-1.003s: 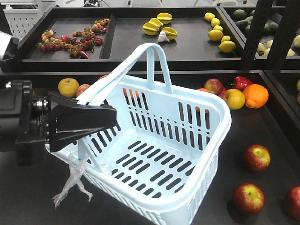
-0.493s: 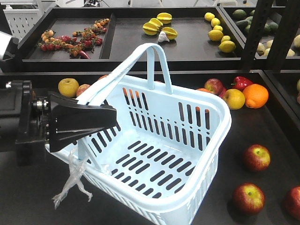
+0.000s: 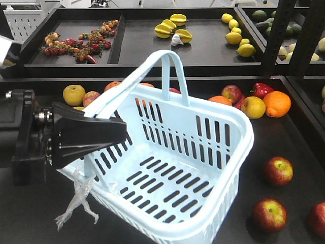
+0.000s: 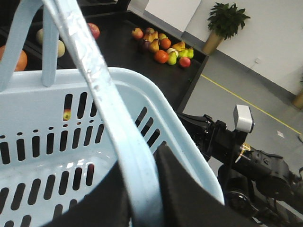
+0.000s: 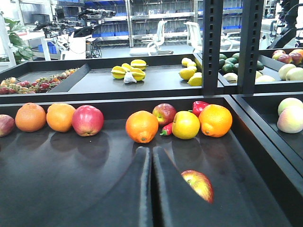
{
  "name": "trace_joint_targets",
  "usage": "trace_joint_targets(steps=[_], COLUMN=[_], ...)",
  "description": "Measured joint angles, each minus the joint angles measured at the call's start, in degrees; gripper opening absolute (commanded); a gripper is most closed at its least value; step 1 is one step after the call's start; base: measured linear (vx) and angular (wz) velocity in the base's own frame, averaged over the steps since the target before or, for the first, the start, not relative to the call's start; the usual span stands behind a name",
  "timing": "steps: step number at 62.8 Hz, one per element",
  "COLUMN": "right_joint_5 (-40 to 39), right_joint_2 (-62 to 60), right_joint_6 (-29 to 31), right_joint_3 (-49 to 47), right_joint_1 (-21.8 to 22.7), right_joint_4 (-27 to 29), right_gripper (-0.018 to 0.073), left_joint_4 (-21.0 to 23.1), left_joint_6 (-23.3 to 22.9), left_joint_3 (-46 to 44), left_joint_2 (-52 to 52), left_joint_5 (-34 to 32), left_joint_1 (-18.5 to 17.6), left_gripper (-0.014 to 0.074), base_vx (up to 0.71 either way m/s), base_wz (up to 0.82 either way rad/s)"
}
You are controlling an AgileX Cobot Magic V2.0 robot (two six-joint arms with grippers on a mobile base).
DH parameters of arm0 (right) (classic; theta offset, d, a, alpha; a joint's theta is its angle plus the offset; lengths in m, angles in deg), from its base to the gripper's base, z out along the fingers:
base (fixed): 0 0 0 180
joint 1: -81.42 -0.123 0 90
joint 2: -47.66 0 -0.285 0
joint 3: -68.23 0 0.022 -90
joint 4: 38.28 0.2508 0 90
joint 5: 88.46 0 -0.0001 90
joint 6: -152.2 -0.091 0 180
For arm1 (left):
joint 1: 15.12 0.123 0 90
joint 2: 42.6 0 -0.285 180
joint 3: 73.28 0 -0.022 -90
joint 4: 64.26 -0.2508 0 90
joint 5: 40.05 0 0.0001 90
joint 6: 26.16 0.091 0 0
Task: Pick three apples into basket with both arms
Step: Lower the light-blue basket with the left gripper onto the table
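Our left tool (image 3: 121, 133) clamps the basket (image 3: 238, 152) by its hoop handle (image 3: 133, 77) at centre frame. Three apples (image 3: 278, 171) (image 3: 269, 214) (image 3: 318, 218) lie on the counter (image 3: 30, 213) at lower right. Our right tool (image 5: 151, 156) is pinched together, empty.

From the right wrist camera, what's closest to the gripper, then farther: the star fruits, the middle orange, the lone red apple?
1. Red apple, just right of the right gripper.
2. Middle orange, straight ahead, farther off.
3. Star fruits, far back, beyond the fruit.
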Motion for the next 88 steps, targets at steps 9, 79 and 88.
trace_joint_targets(steps=[9, 79, 88], right_joint_5=[0.0, 0.0, 0.0], right_joint_2=[0.0, 0.0, 0.0], right_joint_6=[0.0, 0.0, 0.0], right_joint_3=[0.0, 0.0, 0.0], right_joint_1=[0.0, 0.0, 0.0], right_joint_4=[0.0, 0.0, 0.0], right_gripper=[-0.0004, -0.0004, -0.0004], left_joint_4=[0.0, 0.0, 0.0], left_joint_6=[0.14, 16.49, 16.71], left_joint_3=[0.0, -43.05, -43.41], left_joint_2=[-0.03, -57.42, -60.63], left_joint_5=[-0.82, -15.45, -15.45], left_joint_1=[0.0, 1.75, 2.0], left_gripper=[-0.0007, -0.0007, -0.0005], base_vx=[0.0, 0.0, 0.0], base_wz=[0.0, 0.0, 0.0])
